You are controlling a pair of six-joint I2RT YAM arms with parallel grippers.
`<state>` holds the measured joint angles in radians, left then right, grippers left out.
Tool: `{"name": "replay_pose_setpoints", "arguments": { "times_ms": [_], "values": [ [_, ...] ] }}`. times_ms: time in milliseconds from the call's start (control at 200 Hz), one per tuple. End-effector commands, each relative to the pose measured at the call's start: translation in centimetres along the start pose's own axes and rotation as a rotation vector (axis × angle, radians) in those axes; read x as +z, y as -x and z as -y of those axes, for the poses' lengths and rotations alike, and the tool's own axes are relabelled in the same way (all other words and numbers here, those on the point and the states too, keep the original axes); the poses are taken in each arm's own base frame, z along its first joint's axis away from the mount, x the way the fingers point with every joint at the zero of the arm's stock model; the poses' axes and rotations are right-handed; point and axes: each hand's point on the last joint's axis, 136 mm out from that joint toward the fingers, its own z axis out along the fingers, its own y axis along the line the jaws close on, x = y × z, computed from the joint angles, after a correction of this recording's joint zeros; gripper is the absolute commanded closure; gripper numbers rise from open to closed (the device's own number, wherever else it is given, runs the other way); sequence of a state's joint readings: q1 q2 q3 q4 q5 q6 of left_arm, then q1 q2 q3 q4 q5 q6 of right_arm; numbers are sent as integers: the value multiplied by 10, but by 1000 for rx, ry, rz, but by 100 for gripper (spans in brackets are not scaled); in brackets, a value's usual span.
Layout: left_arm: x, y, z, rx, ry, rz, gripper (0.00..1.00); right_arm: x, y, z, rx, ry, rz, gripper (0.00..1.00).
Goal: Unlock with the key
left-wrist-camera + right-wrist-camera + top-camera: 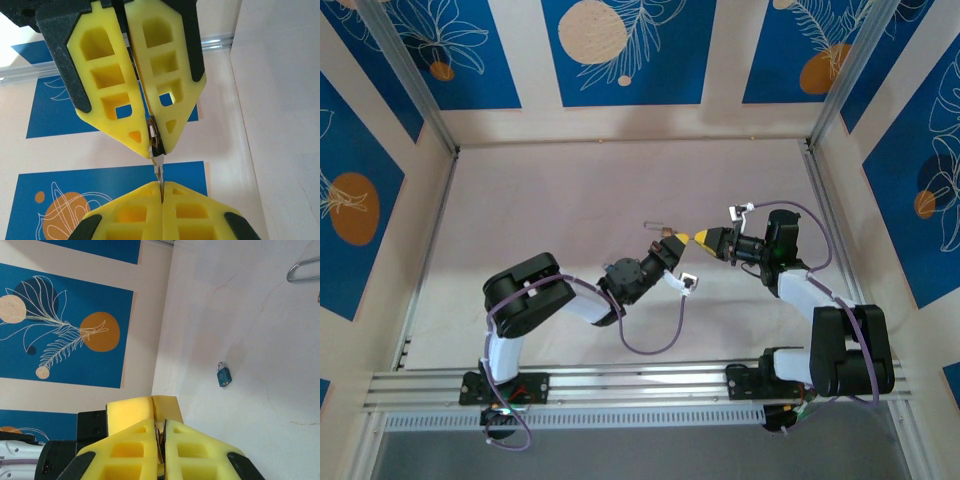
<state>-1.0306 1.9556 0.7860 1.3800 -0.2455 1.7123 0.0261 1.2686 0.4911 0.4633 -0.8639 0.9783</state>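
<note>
Holding the key: the left fingers (142,142) and right fingers (167,192) meet tip to tip. The left pair is pressed shut and pinches one end of it; the right pair is still closing on the other. From where I stand it looks like a hand-over in mid-air.
Key (158,167): a thin silvery sliver bridging the two pairs of fingers, up off the table (570,190) and well apart from the padlock.
Padlock (223,375): small and blue, lying alone on the table with nothing touching it. Its shackle looks closed, though it is too small to be sure.
Metal loop (302,270): seen against the table, well apart from the padlock. I cannot tell what it belongs to.
Done: the key is off the table and firmly gripped.
Left to do: by my reckoning nearly everything. One pair of fingers must let go, and the key must be carried over to the padlock, lined up with the keyhole, pushed in and turned.
Watch for: the padlock lies loose, so it will probably slide unless the free fingers steady it.
Progress: early.
</note>
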Motion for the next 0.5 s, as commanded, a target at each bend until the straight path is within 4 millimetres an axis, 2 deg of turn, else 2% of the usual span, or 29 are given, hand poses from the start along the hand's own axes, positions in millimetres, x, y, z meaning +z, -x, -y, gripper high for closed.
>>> {"name": "replay_pose_setpoints", "arguments": {
  "times_ms": [0, 195, 490],
  "values": [
    [-4, 12, 4, 11, 5, 31, 100, 2, 5, -6, -28, 7, -1, 94],
    [-2, 12, 3, 18, 9, 29, 100, 2, 2, -7, -32, 3, -5, 100],
    [-1, 11, 1, 29, 13, 23, 100, 2, 0, -4, -34, -22, -5, 100]
  ]
}}
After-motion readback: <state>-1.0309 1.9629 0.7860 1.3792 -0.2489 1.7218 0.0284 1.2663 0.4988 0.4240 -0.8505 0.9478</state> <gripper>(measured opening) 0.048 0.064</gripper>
